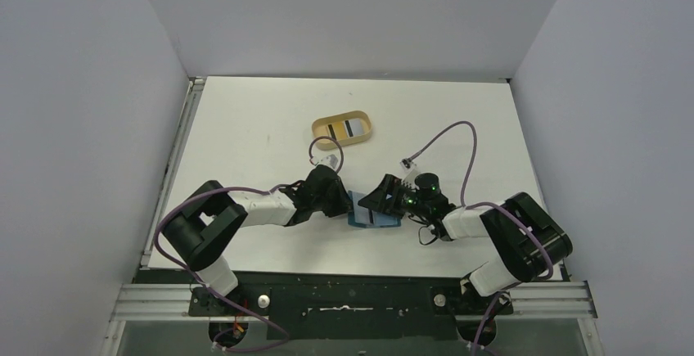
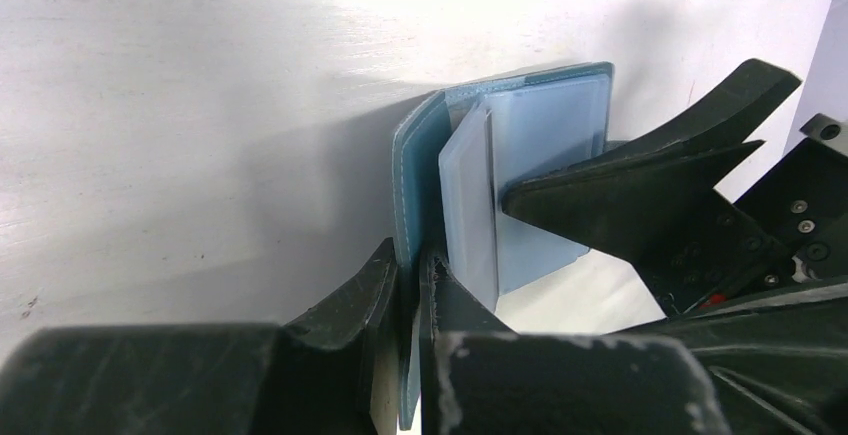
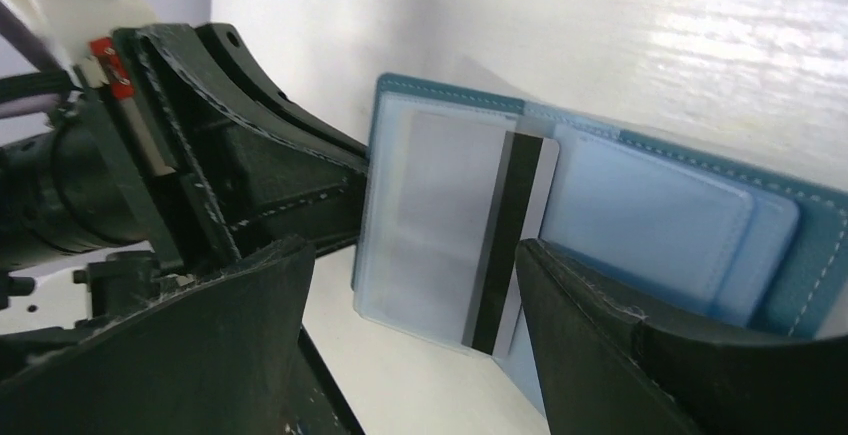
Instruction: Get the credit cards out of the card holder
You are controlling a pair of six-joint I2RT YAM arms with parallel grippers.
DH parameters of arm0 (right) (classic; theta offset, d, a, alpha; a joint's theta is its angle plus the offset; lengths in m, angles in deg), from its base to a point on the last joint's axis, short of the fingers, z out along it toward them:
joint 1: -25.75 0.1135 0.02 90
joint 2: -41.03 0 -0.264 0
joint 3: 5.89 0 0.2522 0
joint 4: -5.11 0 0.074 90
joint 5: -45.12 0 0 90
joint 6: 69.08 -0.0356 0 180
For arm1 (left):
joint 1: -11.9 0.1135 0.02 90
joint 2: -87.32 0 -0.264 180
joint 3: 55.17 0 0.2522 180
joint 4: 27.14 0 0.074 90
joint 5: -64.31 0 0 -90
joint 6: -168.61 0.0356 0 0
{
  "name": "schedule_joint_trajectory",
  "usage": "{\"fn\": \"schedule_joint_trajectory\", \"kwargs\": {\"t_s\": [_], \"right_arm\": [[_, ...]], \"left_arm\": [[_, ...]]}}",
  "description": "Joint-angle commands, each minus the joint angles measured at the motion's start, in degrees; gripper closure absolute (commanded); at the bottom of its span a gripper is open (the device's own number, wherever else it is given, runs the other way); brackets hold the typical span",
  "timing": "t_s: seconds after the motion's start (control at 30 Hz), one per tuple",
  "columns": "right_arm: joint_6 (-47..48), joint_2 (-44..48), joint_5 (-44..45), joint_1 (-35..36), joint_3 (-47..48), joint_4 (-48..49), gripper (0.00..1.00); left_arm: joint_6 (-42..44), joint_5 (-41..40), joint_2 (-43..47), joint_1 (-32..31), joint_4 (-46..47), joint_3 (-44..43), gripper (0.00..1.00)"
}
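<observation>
The teal card holder [image 1: 373, 218] lies spread open between the two grippers. My left gripper [image 2: 412, 260] is shut on the card holder's [image 2: 408, 185] left cover and holds that flap upright. A clear sleeve [image 3: 440, 215] stands up in the middle. A white credit card [image 3: 515, 235] with a black stripe pokes out of the sleeve's edge. My right gripper [image 3: 410, 255] is open, one finger on each side of the sleeve and card, not touching them. Light blue pockets [image 3: 650, 220] show on the right half. In the top view my right gripper [image 1: 383, 200] sits over the holder.
A tan oval tray [image 1: 364, 118] stands further back on the white table, holding flat items with a dark stripe. The left arm's fingers [image 3: 250, 155] fill the space just left of the holder. Grey walls close in the table on three sides.
</observation>
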Motion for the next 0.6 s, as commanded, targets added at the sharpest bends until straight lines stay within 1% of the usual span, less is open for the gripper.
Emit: {"fn": "schedule_joint_trajectory", "kwargs": {"t_s": [0.0, 0.13, 0.23, 0.47, 0.5, 0.53, 0.57], "right_arm": [[6.1, 1.8, 1.9, -0.3, 0.9, -7.7, 0.24], [5.7, 0.3, 2.2, -0.3, 0.0, -5.6, 0.24], [5.0, -1.5, 2.2, -0.3, -0.7, -3.3, 0.24], [2.9, -5.3, 2.3, -0.3, -2.6, 2.3, 0.24], [3.0, -5.4, 2.8, -0.3, -2.7, 2.2, 0.24], [3.0, -5.4, 3.2, -0.3, -2.8, 1.9, 0.24], [3.2, -5.1, 3.7, -0.3, -2.8, 1.1, 0.24]], "left_arm": [[0.9, -2.6, -2.6, -0.5, -3.7, 1.5, 0.98], [-0.6, -3.0, -1.4, -0.3, -5.7, 1.8, 0.79], [-1.6, -3.0, -0.3, -0.2, -5.7, 2.8, 0.72], [-4.3, -2.2, 0.9, 0.4, -4.8, 6.1, 0.72], [-4.4, -2.0, 1.1, 0.5, -4.8, 6.5, 0.74], [-4.5, -1.9, 1.3, 0.6, -4.9, 6.8, 0.81], [-4.7, -1.7, 1.5, 0.7, -4.9, 7.1, 0.89]]}}
